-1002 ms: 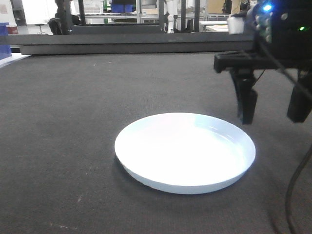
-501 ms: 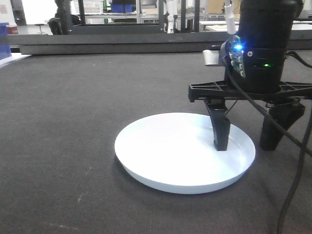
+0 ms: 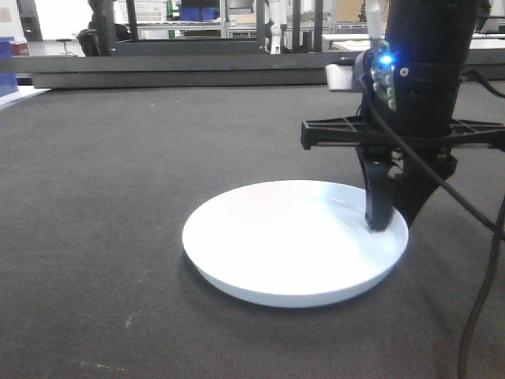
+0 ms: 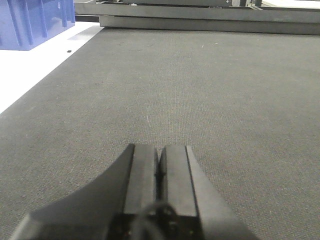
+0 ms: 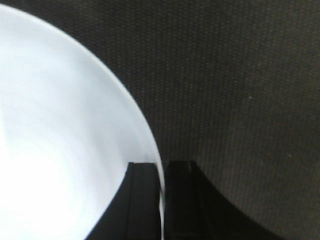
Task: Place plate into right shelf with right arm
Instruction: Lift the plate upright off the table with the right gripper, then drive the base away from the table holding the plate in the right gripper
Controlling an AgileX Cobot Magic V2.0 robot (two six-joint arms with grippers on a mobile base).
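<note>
Plate [image 3: 292, 241]: lies on the dark textured mat [image 3: 118, 197], right of centre in the front view, open face up, base down. It is round, so it has no long axis and no heading; the rim ellipse looks level, though I cannot tell whether the gripped edge is raised off the mat. Right gripper [image 3: 392, 221]: comes down near-vertically over the plate's right-hand edge, blue indicator light [image 3: 386, 60] lit on the wrist housing. The wrist view shows the rim as a thin white line running between the two black fingers, the inner finger [image 5: 142, 200] over the white interior and the outer finger [image 5: 182, 200] over the mat; the jaws are clenched on the rim with no visible gap either side. In the front view the inner finger tip sits inside the plate at the sloping wall, and the outer one is mostly hidden behind it. A black cable [image 3: 481, 300] hangs from the right arm down the right edge of the frame. Left gripper [image 4: 160, 175]: pads pressed together, nothing between them, low over bare mat, well apart from the plate. A blue bin [image 4: 30, 22] stands on a white surface [image 4: 30, 75] at the mat's far left. Metal racking [image 3: 229, 16] with blue items shows in the far background, too small to identify further.
</note>
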